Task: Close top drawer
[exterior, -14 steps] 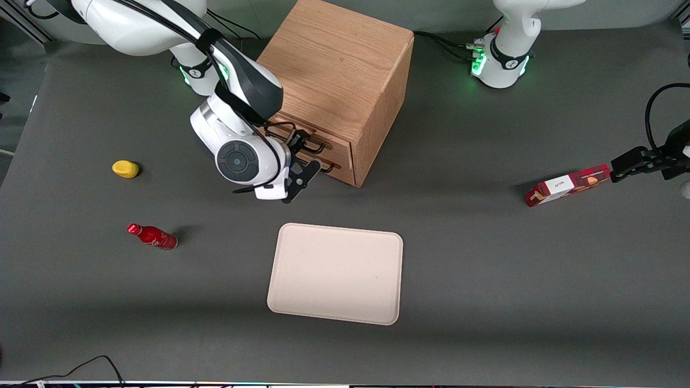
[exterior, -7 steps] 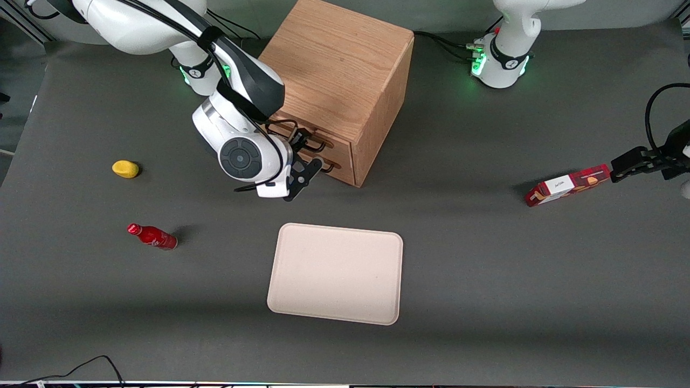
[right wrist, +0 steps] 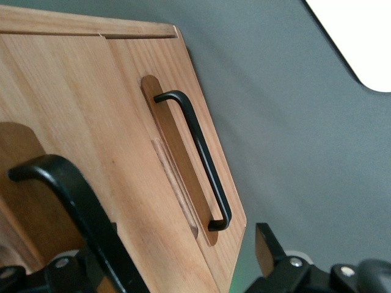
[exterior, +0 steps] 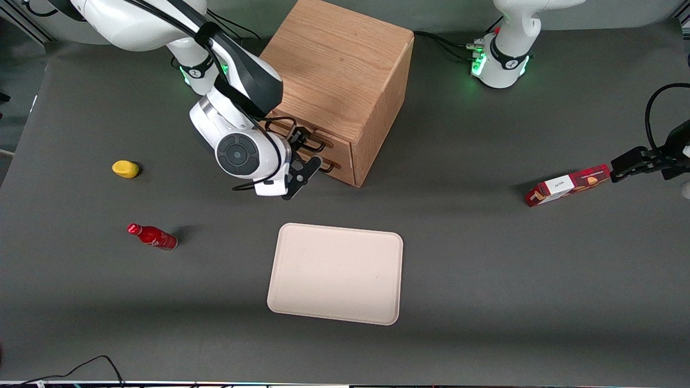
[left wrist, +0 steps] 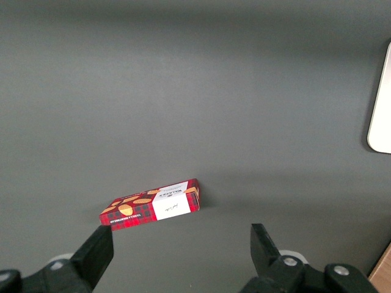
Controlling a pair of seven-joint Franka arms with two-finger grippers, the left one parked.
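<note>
**Q:** What does the setting show?

**A:** A dark grey table (exterior: 485, 269) with an oak cabinet (exterior: 339, 70) standing on it, nearer the arm bases than the front camera. The top drawer (right wrist: 43, 97) is the upper of the two fronts. In the right wrist view its face looks level with the lower drawer (right wrist: 140, 140), so I judge it shut or very nearly shut.

**Q:** And the gripper?

**A:** The gripper (exterior: 308, 153) sits close in front of the drawer fronts, at handle height. Its fingers are spread wide and grasp nothing. The top drawer's handle (right wrist: 85, 207) appears to run across the gap between them. The lower drawer's handle (right wrist: 195, 165) is clear of both fingers.

**Q:** How should this step be done well?

**A:** Any remaining push should act squarely on the wood, along the slide direction, not on the thin wire. The likely hazard is the retreat: a finger catching the handle could drag the drawer out again. Drawing straight away from the front, with the fingers kept apart, should avoid that.

**Q:** What else is on the table?

**A:** A beige tray (exterior: 334, 272) lies nearer the front camera than the cabinet. A yellow object (exterior: 125, 168) and a red bottle (exterior: 152, 236) lie toward the working arm's end. A red box (exterior: 568, 185) lies toward the parked arm's end. All are well apart from the cabinet.
</note>
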